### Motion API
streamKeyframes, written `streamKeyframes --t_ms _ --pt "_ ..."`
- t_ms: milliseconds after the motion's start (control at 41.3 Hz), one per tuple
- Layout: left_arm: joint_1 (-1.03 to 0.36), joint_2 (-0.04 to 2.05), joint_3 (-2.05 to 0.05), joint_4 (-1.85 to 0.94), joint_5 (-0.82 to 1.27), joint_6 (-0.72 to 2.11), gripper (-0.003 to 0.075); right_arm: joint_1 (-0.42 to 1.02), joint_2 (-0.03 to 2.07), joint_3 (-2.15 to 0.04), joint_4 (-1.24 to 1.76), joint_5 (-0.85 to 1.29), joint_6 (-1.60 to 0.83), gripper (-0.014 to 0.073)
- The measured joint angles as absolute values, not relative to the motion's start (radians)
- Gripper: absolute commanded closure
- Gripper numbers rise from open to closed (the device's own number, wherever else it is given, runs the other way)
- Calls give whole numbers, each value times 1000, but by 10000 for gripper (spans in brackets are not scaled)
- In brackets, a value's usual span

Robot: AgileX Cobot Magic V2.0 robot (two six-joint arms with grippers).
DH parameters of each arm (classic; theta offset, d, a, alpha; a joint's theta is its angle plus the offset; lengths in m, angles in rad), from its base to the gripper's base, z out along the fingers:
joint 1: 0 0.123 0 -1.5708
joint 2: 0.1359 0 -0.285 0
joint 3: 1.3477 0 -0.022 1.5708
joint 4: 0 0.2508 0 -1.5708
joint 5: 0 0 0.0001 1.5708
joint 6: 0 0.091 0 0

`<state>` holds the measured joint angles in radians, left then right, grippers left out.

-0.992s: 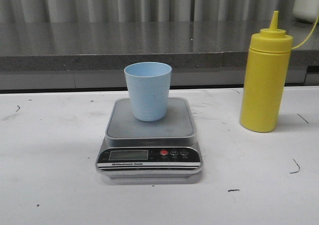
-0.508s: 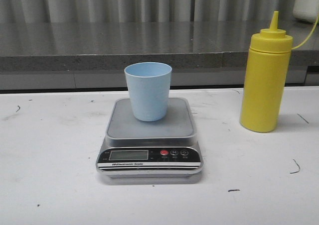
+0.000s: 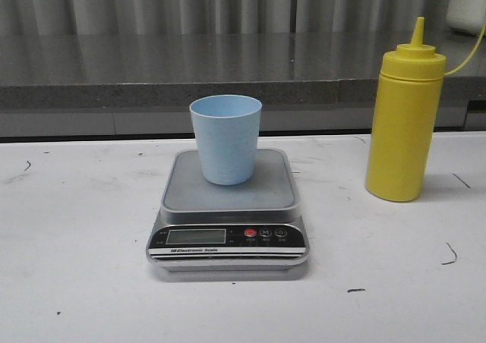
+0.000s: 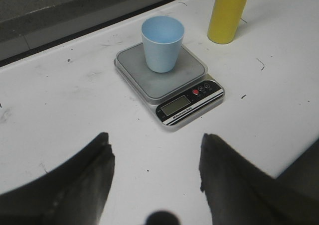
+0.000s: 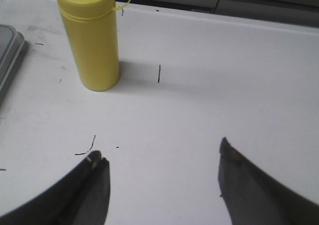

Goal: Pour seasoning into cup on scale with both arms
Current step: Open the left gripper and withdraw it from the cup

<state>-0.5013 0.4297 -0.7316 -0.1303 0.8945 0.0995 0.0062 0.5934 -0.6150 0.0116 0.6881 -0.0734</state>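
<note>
- Scale [image 3: 228,214]: I take this as my landmark. It sits flat on the white table [image 3: 76,282], its grey platform to the rear, its black panel with LCD and red button [image 3: 250,234] toward me.
- Cup [image 3: 225,138]: pale blue, upright on the scale's platform, toward its rear half, open mouth up. I can't make out anything inside it.
- Seasoning bottle [image 3: 404,123]: yellow, upright on the table to the right of the scale and well apart from it, nozzle up, thin strap trailing off its neck.
- Left gripper [image 4: 154,170]: I see its fingers spread wide with nothing between them, above bare table on the panel side of the scale, clear of it.
- Right gripper [image 5: 162,180]: fingers wide apart, holding nothing, above the table beyond the bottle from the scale, well away from the bottle.
</note>
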Motion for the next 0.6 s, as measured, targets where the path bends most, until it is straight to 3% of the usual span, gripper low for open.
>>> streamKeyframes --t_ms 435,605 --pt "-501 429 -730 -130 893 97 346 6 595 -615 12 664 -75 94" --pt "-501 429 -730 -130 893 95 346 47 626 -615 13 659 -91 -22"
